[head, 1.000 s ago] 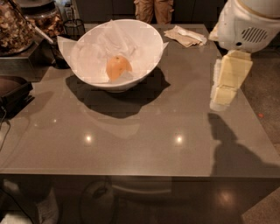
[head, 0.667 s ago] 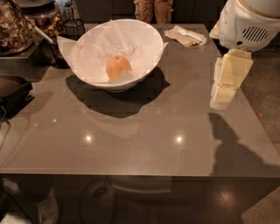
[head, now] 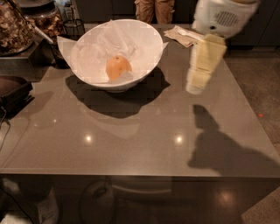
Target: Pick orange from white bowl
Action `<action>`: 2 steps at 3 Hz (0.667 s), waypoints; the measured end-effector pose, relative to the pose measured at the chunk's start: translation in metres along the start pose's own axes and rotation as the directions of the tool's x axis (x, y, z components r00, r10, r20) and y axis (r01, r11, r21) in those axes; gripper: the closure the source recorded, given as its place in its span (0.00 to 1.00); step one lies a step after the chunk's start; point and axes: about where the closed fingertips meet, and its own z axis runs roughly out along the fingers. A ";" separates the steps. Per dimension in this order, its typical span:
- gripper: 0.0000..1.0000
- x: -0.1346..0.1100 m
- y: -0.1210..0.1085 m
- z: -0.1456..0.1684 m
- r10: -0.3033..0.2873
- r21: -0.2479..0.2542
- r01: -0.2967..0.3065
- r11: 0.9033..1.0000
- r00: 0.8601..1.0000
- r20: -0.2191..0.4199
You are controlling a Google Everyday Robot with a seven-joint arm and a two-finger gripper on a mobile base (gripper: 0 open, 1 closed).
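The gripper point(head: 196, 83) has shifted left since the earlier frame. It now hangs above the bare tabletop point(head: 131, 140), nearer the bowl point(head: 144, 65) but still apart from its right rim. The white arm housing point(head: 223, 16) above it has moved left as well. The bowl and the orange point(head: 117, 67) lie where they were.

The orange sits inside the bowl, a little in front of its middle, nested in crumpled white paper point(head: 94, 54) that hides its underside. Nothing touches it.

The gripper shows only as a pale yellow smear, so whether it is open or closed cannot be told; it has hold of nothing visible. The arm housing is cut off by the top edge. A tan napkin point(head: 183, 36) lies at the far edge, its right end hidden behind the arm. A person's legs point(head: 154, 9) show at the top, cut off above the knee. Jars point(head: 15, 26) and a dark tray point(head: 11, 89) at the left are only partly in view.
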 end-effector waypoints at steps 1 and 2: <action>0.00 -0.054 -0.031 0.015 0.012 -0.014 -0.012 1.000 1.000 0.013; 0.00 -0.071 -0.037 0.014 -0.002 0.010 0.002 1.000 0.999 0.046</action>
